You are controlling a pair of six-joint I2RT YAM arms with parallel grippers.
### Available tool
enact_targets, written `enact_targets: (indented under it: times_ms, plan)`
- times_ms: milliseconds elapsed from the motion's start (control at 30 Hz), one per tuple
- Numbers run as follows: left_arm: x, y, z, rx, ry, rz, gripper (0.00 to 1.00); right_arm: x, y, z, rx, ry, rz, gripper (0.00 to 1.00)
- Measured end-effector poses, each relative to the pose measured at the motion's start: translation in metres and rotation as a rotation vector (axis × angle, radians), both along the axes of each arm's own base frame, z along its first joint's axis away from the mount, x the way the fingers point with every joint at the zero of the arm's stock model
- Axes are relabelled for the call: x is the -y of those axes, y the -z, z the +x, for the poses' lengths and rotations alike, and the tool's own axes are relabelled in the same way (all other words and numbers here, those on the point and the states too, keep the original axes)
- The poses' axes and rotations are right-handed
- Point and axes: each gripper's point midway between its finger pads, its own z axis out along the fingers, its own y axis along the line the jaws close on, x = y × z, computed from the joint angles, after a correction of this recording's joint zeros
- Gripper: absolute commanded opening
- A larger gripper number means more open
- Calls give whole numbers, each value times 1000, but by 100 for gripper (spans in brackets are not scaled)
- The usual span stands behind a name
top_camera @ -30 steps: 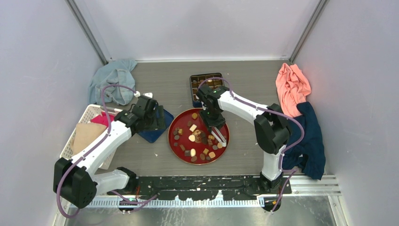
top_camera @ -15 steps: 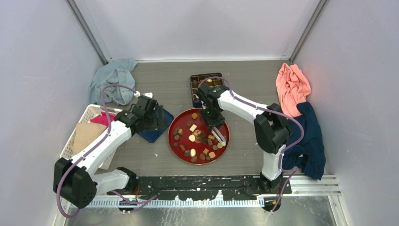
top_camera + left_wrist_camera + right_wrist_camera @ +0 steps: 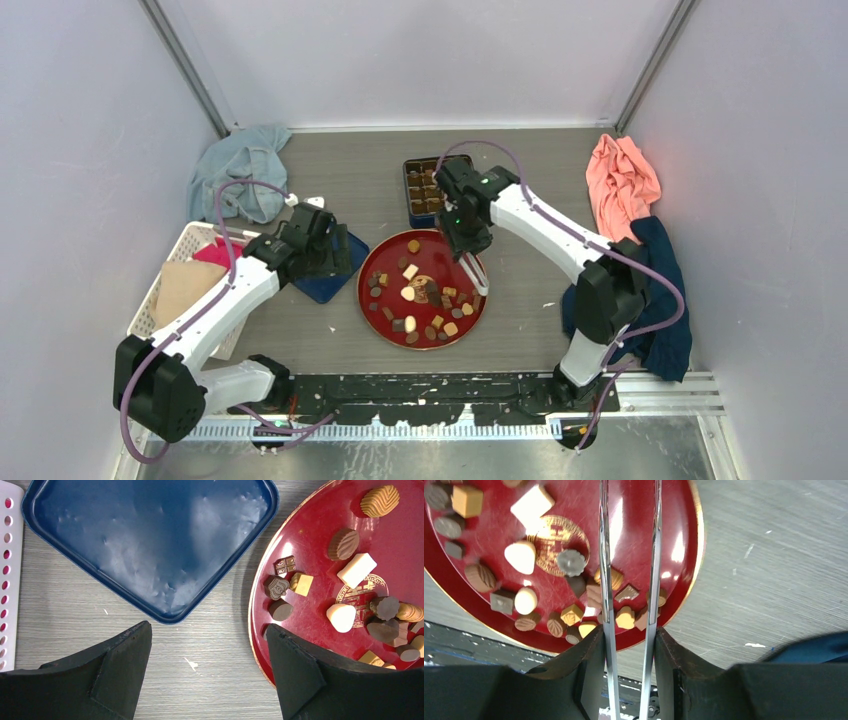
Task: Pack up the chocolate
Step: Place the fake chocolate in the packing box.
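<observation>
The chocolate (image 3: 410,295) is several small brown, tan and cream pieces scattered on the red plate (image 3: 385,258). They also show in the left wrist view (image 3: 356,570) and the right wrist view (image 3: 531,505). A dark compartment box (image 3: 420,190) sits just behind the plate. My right gripper (image 3: 462,240) (image 3: 628,635) is shut on metal tweezers (image 3: 605,555), held above the plate's right side; their tips leave the right wrist view. My left gripper (image 3: 325,255) (image 3: 209,630) is open and empty, over bare table between a blue lid (image 3: 150,540) and the plate (image 3: 310,540).
A white basket (image 3: 185,250) with tan and pink items stands at the left. A light blue cloth (image 3: 240,170) lies at the back left. A pink-orange cloth (image 3: 620,185) and a navy cloth (image 3: 660,300) lie along the right wall.
My right arm has risen and moved slightly back, keeping the tweezers above the plate's right side. The left arm has not moved.
</observation>
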Motion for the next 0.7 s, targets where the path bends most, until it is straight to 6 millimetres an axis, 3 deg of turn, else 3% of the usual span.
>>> enact_targets:
  times_ms: [267,400,567,700]
  plan:
    - [0,-1,0,2,0,-1,85,39,-38,65,119,198,85,23]
    - [0,-1,0,2,0,-1,85,47,-50,104,173,257,112,23]
    - [0,-1,0,4,0,-1,85,40,-26,152,165,275,99,23]
    - [0,-1,0,4,0,-1,85,37,5,171,124,278,73,23]
